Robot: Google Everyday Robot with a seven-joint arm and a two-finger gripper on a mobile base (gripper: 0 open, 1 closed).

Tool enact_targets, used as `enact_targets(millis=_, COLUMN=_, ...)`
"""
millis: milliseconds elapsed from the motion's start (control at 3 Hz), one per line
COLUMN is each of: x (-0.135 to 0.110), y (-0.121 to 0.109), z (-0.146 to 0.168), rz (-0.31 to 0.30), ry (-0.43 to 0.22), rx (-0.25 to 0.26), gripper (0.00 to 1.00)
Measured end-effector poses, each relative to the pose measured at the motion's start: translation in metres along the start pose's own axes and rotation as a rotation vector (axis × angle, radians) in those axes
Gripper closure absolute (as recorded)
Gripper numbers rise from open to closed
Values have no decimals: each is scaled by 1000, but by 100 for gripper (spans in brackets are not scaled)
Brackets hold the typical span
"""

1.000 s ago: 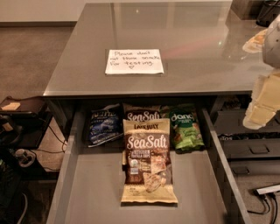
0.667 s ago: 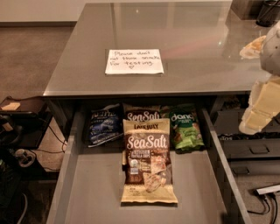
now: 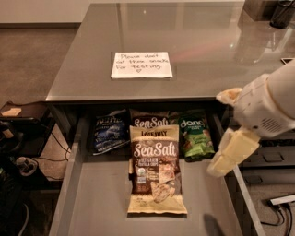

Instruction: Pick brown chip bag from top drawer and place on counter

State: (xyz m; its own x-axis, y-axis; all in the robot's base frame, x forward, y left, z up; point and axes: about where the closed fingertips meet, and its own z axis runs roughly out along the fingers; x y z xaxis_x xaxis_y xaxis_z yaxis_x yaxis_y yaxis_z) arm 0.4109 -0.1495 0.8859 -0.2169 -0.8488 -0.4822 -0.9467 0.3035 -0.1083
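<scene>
The brown chip bag [image 3: 156,169] lies flat on the floor of the open top drawer [image 3: 97,203], its dark middle reading "SeaSalt" and its ends cream-yellow. The counter [image 3: 193,41] spreads above the drawer and bears a white handwritten note [image 3: 141,64]. My gripper [image 3: 221,133] hangs over the drawer's right side, to the right of the bag and apart from it. Its cream fingers [image 3: 231,151] stand apart, and it holds nothing.
At the drawer's back lie a dark blue bag [image 3: 109,132], a smaller brown SeaSalt bag [image 3: 150,120] partly under the large one, and a green bag [image 3: 194,134]. Dark objects stand at the counter's far right [image 3: 276,11]. Cables and clutter lie on the floor at left [image 3: 20,161].
My arm has moved left and down from the right edge of the view, and now hangs over the drawer's right side. The bags have not moved.
</scene>
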Motion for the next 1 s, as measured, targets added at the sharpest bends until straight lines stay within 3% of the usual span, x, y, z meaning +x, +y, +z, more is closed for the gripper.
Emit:
enact_targets(millis=667, x=-12, y=33, z=104, rz=90, ry=-205, rx=-111, gripper=0)
enact_targets(millis=1000, x=-12, y=33, z=104, rz=90, ry=-205, rx=-111, gripper=0)
